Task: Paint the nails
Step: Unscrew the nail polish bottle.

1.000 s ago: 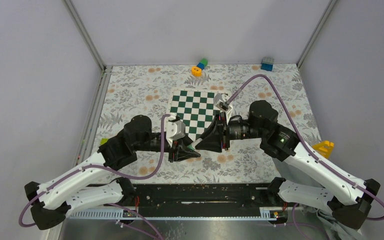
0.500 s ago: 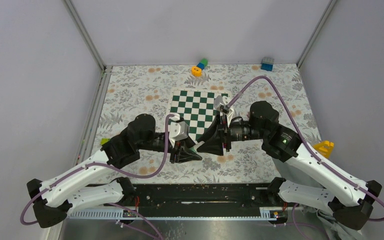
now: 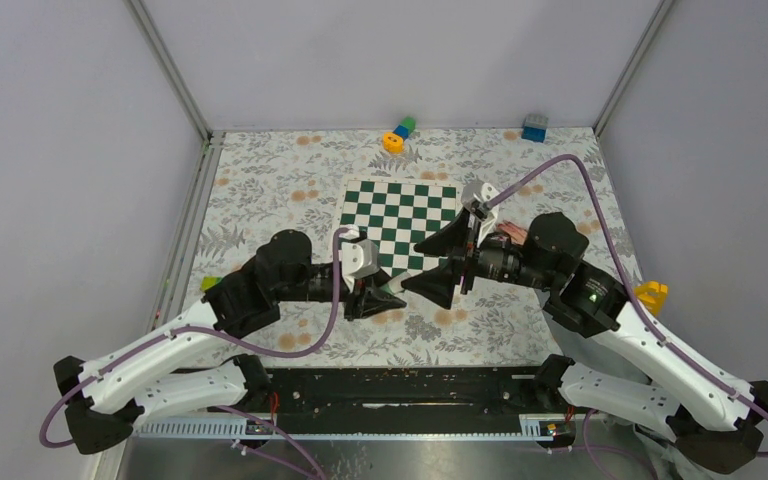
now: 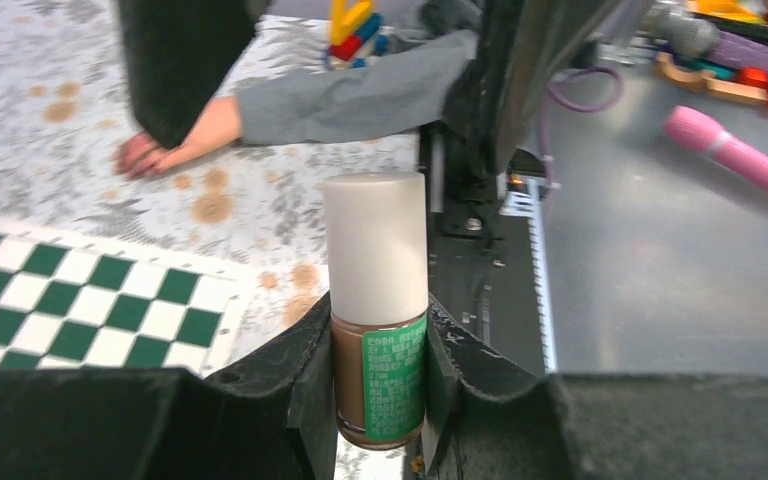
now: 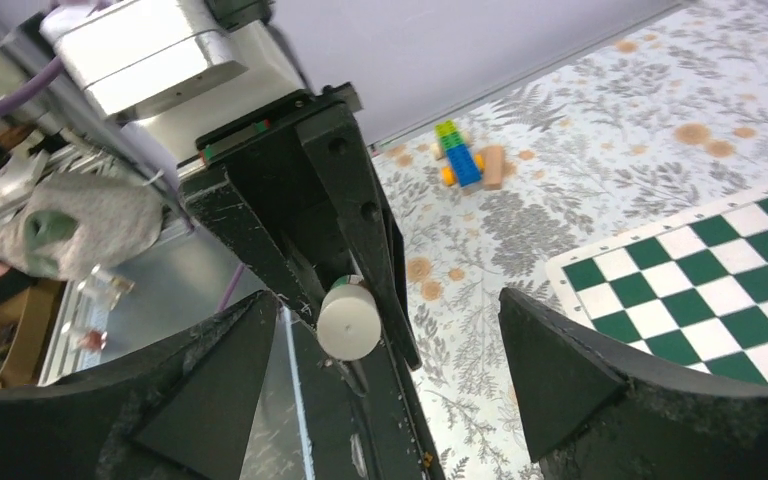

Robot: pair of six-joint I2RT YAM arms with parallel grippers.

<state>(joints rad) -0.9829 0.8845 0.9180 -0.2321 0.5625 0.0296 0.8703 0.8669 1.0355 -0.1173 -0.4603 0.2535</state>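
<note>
Off chessboard [image 3: 395, 215] near edge: left tool [image 4: 378, 345] grips bottle [image 4: 375, 240].

We see a green-and-white checked board [image 3: 398, 215] on a grey floral cloth [image 3: 280, 180] dotted orange; the bottle [image 4: 377, 310] is brown, cap [image 4: 375, 240] white, label [image 4: 397, 375] green; sleeve [image 4: 360, 95] grey, nails [image 4: 130, 158] reddish-pink

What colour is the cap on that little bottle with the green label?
The brown bottle's cap is creamy white, clearest in the left wrist view.
</note>
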